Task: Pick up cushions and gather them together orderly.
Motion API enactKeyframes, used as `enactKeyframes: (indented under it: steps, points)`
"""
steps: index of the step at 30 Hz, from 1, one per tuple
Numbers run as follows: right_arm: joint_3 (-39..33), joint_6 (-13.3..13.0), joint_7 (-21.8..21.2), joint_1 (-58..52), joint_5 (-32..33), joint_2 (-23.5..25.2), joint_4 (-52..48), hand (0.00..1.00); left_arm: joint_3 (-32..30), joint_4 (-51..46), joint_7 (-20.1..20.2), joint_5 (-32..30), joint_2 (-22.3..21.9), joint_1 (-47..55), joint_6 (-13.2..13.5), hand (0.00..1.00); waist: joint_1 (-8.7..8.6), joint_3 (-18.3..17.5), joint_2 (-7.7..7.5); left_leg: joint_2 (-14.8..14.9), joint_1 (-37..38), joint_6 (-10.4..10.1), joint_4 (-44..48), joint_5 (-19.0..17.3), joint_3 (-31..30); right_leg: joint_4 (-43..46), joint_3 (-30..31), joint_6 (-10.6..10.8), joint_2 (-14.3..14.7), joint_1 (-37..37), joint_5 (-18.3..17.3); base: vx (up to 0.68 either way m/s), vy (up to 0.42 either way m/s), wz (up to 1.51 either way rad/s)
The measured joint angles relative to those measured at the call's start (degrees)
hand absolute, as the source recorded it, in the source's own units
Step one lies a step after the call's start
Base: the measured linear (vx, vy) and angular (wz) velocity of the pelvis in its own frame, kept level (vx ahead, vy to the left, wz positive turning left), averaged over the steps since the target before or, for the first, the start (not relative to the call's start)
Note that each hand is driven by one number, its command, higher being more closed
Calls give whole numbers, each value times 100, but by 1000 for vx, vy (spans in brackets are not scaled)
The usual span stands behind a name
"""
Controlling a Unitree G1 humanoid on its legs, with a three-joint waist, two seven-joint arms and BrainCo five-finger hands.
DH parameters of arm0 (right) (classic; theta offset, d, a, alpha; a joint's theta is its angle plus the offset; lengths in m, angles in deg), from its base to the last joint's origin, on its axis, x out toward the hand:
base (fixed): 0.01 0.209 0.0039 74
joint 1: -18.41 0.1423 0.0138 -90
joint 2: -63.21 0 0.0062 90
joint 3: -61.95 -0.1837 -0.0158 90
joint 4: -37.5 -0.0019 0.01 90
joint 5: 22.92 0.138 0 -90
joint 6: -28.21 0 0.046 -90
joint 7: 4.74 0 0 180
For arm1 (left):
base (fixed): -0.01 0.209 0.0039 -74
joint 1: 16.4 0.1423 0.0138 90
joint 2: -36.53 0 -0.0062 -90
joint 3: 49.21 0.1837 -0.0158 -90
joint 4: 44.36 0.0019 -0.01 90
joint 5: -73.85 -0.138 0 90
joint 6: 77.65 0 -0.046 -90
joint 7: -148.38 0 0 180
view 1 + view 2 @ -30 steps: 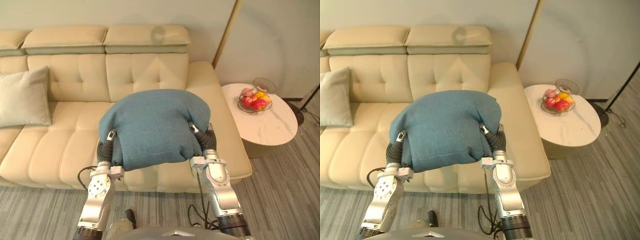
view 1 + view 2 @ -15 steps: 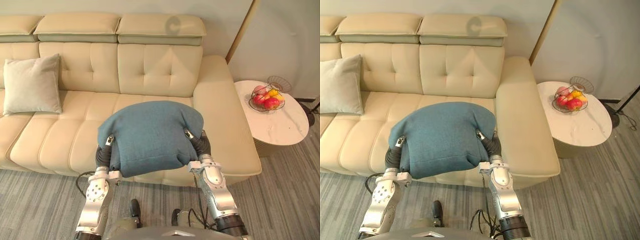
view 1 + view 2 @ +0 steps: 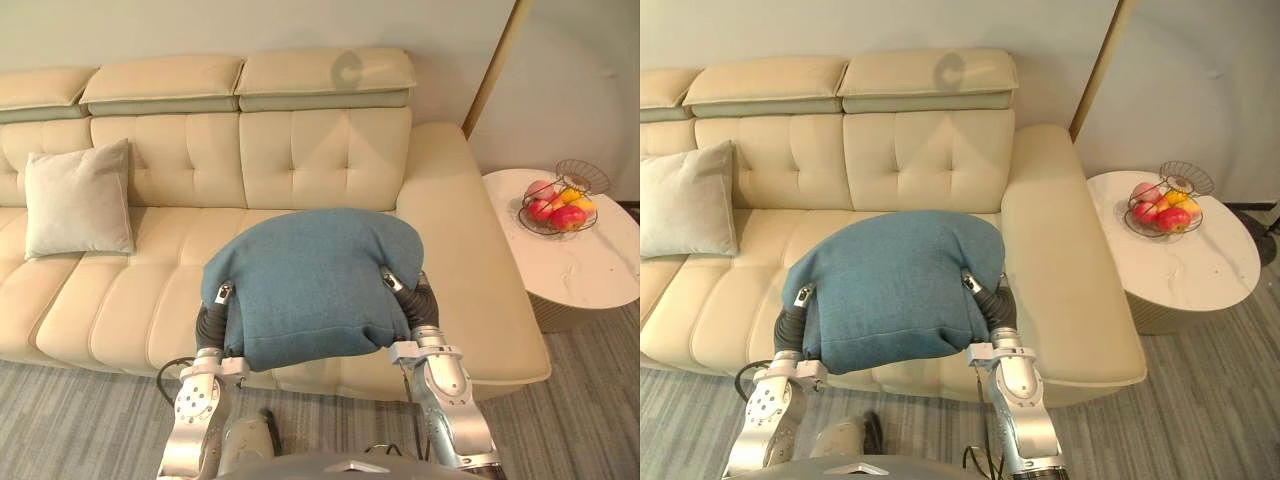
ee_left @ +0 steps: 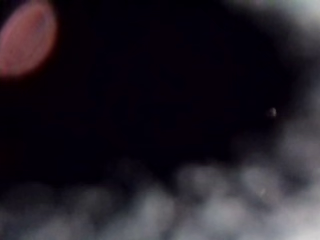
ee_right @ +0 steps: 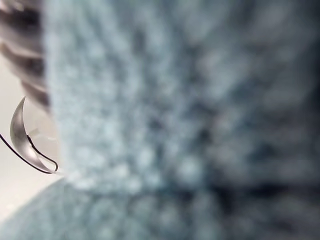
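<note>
Blue cushion [image 3: 315, 285] held up between left hand [image 3: 211, 318] and right hand [image 3: 418, 300], one at each lower side, at 8 and 4 o'clock on the cloth. Fingers of both clenched on the fabric. A small silver tip resting on the front face near each lower corner, dark ribbed wrist covers just below. Cushion upright and broad, top edge rounded, bottom hem nearly level, lifted clear in front of the cream sofa [image 3: 330, 150] and covering part of the seat's front edge. Same blue weave pressed close against the right wrist camera [image 5: 175, 125]; left wrist view dark and blurred, nothing to read there.

Toward 10 o'clock from the blue one, well apart: pale grey cushion [image 3: 78, 200], standing on the seat, leaning against the tufted backrest. At 3 o'clock, beyond the sofa's arm: round white tabletop [image 3: 590, 275], carrying a wire fruit bowl [image 3: 558, 205] with red and yellow fruit near its far edge. At 1 o'clock: slim brass pole [image 3: 495, 65], slanting up along the wall. Underneath, at 6 o'clock: grey striped carpet [image 3: 90, 420].
</note>
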Motion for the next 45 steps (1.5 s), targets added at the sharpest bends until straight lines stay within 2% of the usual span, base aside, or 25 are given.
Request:
enactKeyframes:
  steps: [1,2,3,4,7,9,10,11,12,13,14,15,17,19,22,28,33,36,39,42,44,45]
  points:
    - [-7,14,10,-33,0,73,50,100,2,40,-1,0,64,-27,-4,100,-17,-11,-111,-107,67,28,-25,16,24,-20,57,43,-81,25,-1,171,301,-34]
    - [9,11,-3,-184,-2,161,-8,100,-6,0,-2,2,142,-4,-4,100,-27,-34,-355,-288,188,96,-201,-17,131,-69,89,74,-283,-6,13,85,153,-15]
    - [11,11,-4,-216,-3,212,-8,100,-4,0,-1,3,181,-6,-2,100,-25,-47,-450,-369,211,126,-262,-10,189,-85,136,97,-364,-22,11,112,208,-44]
    - [21,13,-7,-236,-10,344,-6,100,-3,1,1,6,248,39,-7,100,-5,-66,-666,-523,315,240,-367,-66,456,-75,321,154,-566,-103,32,83,167,-39]
    - [44,13,-15,-265,-9,360,0,100,-6,0,6,13,270,58,-19,100,-35,-82,-730,-704,358,377,-143,-341,710,87,503,208,-796,-231,75,75,182,-48]
    - [44,12,-22,-264,-9,346,16,100,-7,-1,6,13,267,59,-19,100,-36,-82,-724,-716,353,370,-71,-478,826,375,671,208,-844,-447,73,26,131,-44]
    - [44,12,-28,-233,-9,294,108,100,-7,0,6,12,259,56,-24,100,-47,-76,-706,-715,366,447,-24,-565,860,994,793,205,-856,-777,75,11,131,-34]
    - [43,10,-30,-177,-8,290,336,100,-7,1,9,11,279,44,-45,100,-143,-48,-744,-737,465,481,-44,-563,871,1804,881,159,-885,-1146,105,12,127,-28]
    - [43,10,-30,-147,-8,292,442,100,-9,3,8,11,280,45,-58,100,-181,-21,-764,-734,548,539,-59,-560,868,2080,920,109,-891,-1272,129,12,87,-4]
    - [44,11,-31,-128,-9,289,625,100,-6,25,8,10,279,53,-70,100,-230,6,-776,-714,721,593,-133,-573,859,2322,1047,28,-853,-1312,3,0,0,0]
    - [68,12,-32,-127,-9,291,712,100,-18,34,6,10,279,16,-71,100,-246,33,-756,-694,833,631,-183,-606,856,2116,1187,110,-627,-1348,-309,12,-47,8]
    - [81,12,-33,-126,-8,291,709,100,-23,31,6,9,282,-12,-69,100,-239,25,-783,-699,838,605,-198,-625,840,1844,1206,78,-428,-1420,-348,7,-59,11]
    - [50,6,-34,-107,-8,215,675,100,6,63,8,8,231,-26,-81,100,-277,-23,-868,-847,815,488,-230,-626,643,1310,1276,17,-169,-1425,-107,45,-53,36]
    - [40,1,-34,-88,-8,138,648,100,25,39,39,4,186,-20,-82,100,-203,-22,-684,-815,806,438,-334,-569,528,1134,1193,-57,-142,-1398,-52,68,-17,13]
    - [52,3,-32,-90,-5,139,620,100,0,-31,51,6,90,-20,-81,100,-97,-69,-543,-678,723,397,-352,-444,472,725,1044,-49,-11,-1249,198,105,-57,6]
    - [44,12,-31,-258,-9,150,-150,100,-2,-79,79,15,83,-16,-81,100,-41,-116,-592,-580,782,351,-492,-441,359,-60,943,-65,106,-783,521,83,-19,8]
    - [35,12,-31,-344,-10,197,-191,100,-1,-103,92,7,92,-11,-80,100,-50,-254,-680,-683,958,363,-872,-301,370,-230,962,-53,79,-707,554,47,11,1]
    - [31,12,-23,-261,-13,228,-154,100,1,-102,78,4,118,-59,-80,100,-69,-268,-684,-750,972,382,-1189,-134,388,-329,972,-49,62,-803,623,-11,7,-2]
    - [31,11,129,325,-15,227,231,100,-2,45,-127,5,207,-509,-78,100,-60,-259,-676,-766,724,410,-1366,59,468,-363,1030,-45,63,-1154,768,-73,10,-13]
    - [30,12,493,1171,-24,227,492,100,-4,374,-470,7,361,-1453,-76,100,-40,-159,-612,-757,229,443,-1326,222,518,-345,1067,-23,52,-1663,953,-139,15,-4]
    - [20,12,783,1796,-94,232,492,100,-9,520,-727,9,394,-2169,-70,100,-33,51,-535,-758,-77,467,-1182,258,533,-96,1065,-20,28,-2001,956,-152,16,5]
    - [-22,11,1037,2363,-190,233,493,100,-14,639,-937,10,481,-2790,-49,100,-21,106,-498,-751,-463,468,-982,259,531,139,1068,-8,8,-2408,938,-164,7,5]
